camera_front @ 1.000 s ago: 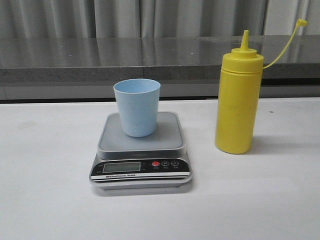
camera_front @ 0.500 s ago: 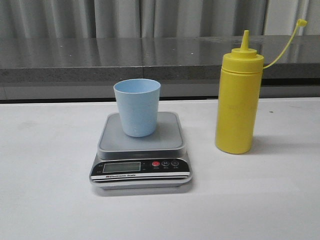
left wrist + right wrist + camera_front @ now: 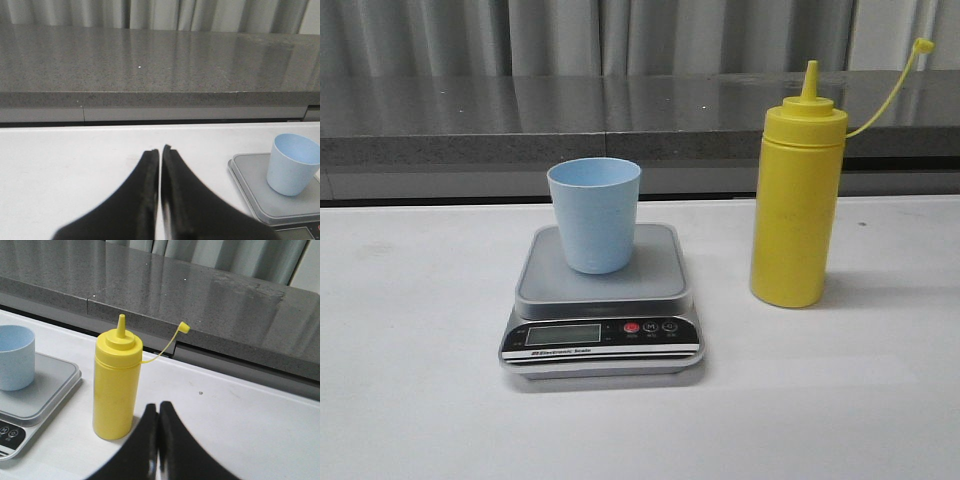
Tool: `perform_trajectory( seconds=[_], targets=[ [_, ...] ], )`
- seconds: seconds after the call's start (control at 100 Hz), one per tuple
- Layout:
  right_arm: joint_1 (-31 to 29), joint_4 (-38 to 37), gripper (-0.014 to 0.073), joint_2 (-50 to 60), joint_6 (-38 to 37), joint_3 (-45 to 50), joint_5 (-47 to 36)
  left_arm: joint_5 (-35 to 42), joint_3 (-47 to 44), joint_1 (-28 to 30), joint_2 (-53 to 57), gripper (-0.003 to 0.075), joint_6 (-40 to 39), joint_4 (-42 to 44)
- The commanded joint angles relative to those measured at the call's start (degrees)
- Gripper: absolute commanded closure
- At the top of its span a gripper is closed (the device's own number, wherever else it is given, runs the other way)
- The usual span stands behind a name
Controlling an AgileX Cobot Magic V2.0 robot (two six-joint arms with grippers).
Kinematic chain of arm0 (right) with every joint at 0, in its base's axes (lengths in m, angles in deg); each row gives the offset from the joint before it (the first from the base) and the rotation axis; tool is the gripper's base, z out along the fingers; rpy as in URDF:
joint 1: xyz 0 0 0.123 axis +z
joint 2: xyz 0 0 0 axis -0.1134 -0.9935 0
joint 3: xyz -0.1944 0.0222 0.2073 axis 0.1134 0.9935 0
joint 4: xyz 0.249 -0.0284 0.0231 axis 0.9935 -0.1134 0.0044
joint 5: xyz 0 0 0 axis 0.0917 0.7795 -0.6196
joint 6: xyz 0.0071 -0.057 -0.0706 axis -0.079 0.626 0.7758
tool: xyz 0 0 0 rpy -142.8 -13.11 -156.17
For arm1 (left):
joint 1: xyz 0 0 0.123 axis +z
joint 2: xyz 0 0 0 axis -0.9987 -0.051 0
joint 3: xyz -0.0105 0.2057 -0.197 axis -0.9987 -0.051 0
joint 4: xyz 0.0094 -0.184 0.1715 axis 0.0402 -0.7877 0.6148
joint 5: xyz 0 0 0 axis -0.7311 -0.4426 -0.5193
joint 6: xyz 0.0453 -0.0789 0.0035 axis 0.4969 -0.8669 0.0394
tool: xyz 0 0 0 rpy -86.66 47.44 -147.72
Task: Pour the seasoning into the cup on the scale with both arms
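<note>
The pale blue cup (image 3: 594,214) stands upright on the platform of the silver-grey scale (image 3: 603,300), mid-table. The yellow seasoning bottle (image 3: 796,200) stands upright to the right of the scale, its tethered cap (image 3: 922,45) hanging off to the right. Neither arm shows in the front view. My left gripper (image 3: 160,150) is shut and empty, over bare table left of the scale (image 3: 250,185) and cup (image 3: 292,163). My right gripper (image 3: 158,407) is shut and empty, just right of and nearer than the bottle (image 3: 116,385); the cup (image 3: 15,357) and scale (image 3: 45,390) show beyond it.
A grey stone ledge (image 3: 520,120) runs along the back edge of the white table (image 3: 420,400), with curtains behind it. Bare table surface lies in front of and to both sides of the scale and bottle.
</note>
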Motion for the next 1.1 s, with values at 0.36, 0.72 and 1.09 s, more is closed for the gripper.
perform_trajectory(
  seconds=[0.36,0.72,1.09],
  targets=[
    [-6.72,-0.43,0.0661,8.94,-5.55,4.4,-9.96,4.54,1.47,0.25,-0.42,0.074,-0.48,-0.1],
    [-11.53,-0.39,0.0661,22.72,-5.75,12.14,-9.9,4.54,1.47,0.25,-0.42,0.074,-0.48,-0.1],
    [-11.53,-0.39,0.0661,27.08,-6.81,19.08,-8.83,4.54,1.47,0.25,-0.42,0.074,-0.48,-0.1]
  ],
)
